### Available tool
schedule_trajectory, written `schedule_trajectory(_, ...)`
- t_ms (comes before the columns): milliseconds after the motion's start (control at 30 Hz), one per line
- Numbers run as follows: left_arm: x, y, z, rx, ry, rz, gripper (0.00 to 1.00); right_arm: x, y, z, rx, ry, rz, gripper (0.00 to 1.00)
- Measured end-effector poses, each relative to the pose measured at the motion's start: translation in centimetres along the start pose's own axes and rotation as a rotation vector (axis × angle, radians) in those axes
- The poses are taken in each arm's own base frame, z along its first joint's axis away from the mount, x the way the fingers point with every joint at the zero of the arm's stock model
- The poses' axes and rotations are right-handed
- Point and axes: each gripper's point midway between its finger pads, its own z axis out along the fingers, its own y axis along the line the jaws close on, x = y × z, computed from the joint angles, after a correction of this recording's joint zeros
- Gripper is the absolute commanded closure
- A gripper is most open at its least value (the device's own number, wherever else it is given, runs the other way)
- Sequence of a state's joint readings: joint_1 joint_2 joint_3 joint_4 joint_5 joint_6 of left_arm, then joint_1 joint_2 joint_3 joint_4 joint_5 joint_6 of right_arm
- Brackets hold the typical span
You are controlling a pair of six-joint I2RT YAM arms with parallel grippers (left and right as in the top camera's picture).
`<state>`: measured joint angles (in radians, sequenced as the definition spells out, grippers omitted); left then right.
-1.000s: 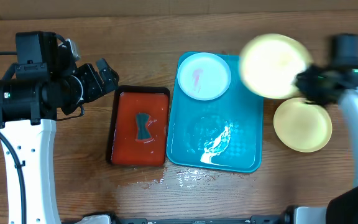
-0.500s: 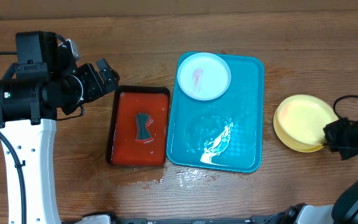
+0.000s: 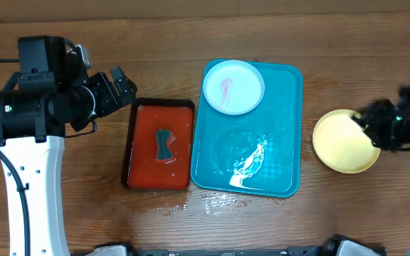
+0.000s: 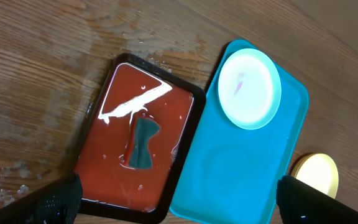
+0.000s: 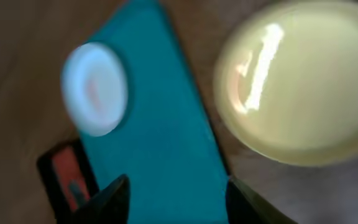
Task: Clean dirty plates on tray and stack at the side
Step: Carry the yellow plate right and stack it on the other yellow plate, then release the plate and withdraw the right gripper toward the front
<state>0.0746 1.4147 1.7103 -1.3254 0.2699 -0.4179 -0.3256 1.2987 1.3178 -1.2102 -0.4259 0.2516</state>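
A black-rimmed red tray (image 3: pixel 142 119) lies left of the wooden desk's (image 3: pixel 84 206) centre and holds a dark bow-shaped sponge (image 3: pixel 163 144). Water droplets (image 3: pixel 216 203) spot the desk's front edge.

Overhead looks straight down; both wrist views, from high up, share the tray (image 4: pixel 241 177).

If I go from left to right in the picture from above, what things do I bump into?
left gripper → red tray → teal tray → yellow plates
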Motion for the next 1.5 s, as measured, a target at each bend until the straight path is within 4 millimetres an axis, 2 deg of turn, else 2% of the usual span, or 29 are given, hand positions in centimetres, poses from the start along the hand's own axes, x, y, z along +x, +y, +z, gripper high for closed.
schedule_trajectory(33, 0.0, 0.0, 0.0, 0.0, 0.0, 0.0, 0.0, 0.7, 2.9, -1.2, -0.073, -0.03, -0.106, 0.25)
schedule_trajectory(67, 0.0, 0.0, 0.0, 0.0, 0.0, 0.0, 0.0, 1.9, 5.7, -2.4, -0.144, -0.049, -0.212, 0.0)
schedule_trajectory(200, 0.0, 0.0, 0.0, 0.0, 0.0, 0.0, 0.0, 6.4, 11.0, -4.9, -0.305, -0.043, -0.442, 0.0)
schedule_trajectory(300, 0.0, 0.0, 0.0, 0.0, 0.0, 0.0, 0.0, 9.2, 13.0, -5.7, -0.377, -0.006, -0.547, 0.0)
schedule_trajectory(400, 0.0, 0.0, 0.0, 0.0, 0.0, 0.0, 0.0, 11.2, 14.0, -5.6, -0.412, 0.049, -0.601, 0.0)
schedule_trajectory(533, 0.0, 0.0, 0.0, 0.0, 0.0, 0.0, 0.0, 12.5, 13.4, -5.3, -0.396, 0.114, -0.592, 0.0)
schedule_trajectory(700, 0.0, 0.0, 0.0, 0.0, 0.0, 0.0, 0.0, 12.0, 14.0, -6.1, -0.419, 0.057, -0.621, 0.0)
schedule_trajectory(833, 0.0, 0.0, 0.0, 0.0, 0.0, 0.0, 0.0, 10.7, 14.5, -8.2, -0.423, -0.105, -0.696, 0.0)
schedule_trajectory(933, 0.0, 0.0, 0.0, 0.0, 0.0, 0.0, 0.0, 9.4, 14.5, -10.7, -0.401, -0.287, -0.775, 0.0)
schedule_trajectory(1067, 0.0, 0.0, 0.0, 0.0, 0.0, 0.0, 0.0, 8.6, 13.4, -13.2, -0.355, -0.513, -0.868, 0.0)
schedule_trajectory(1133, 0.0, 0.0, 0.0, 0.001, 0.0, 0.0, 0.0, 8.8, 12.3, -13.4, -0.329, -0.59, -0.897, 0.0)
schedule_trajectory(1233, 0.0, 0.0, 0.0, 0.001, 0.001, 0.0, 0.0, 9.5, 9.7, -11.4, -0.279, -0.65, -0.92, 0.0)
schedule_trajectory(1400, 0.1, 0.0, 0.0, 0.0, 0.002, -0.001, 0.0, 10.6, 5.5, -5.2, -0.216, -0.656, -0.92, 0.0)
schedule_trajectory(1500, 0.1, 0.0, 0.0, 0.0, 0.003, -0.001, 0.0, 11.1, 4.2, -2.0, -0.231, -0.692, -0.923, 0.0)
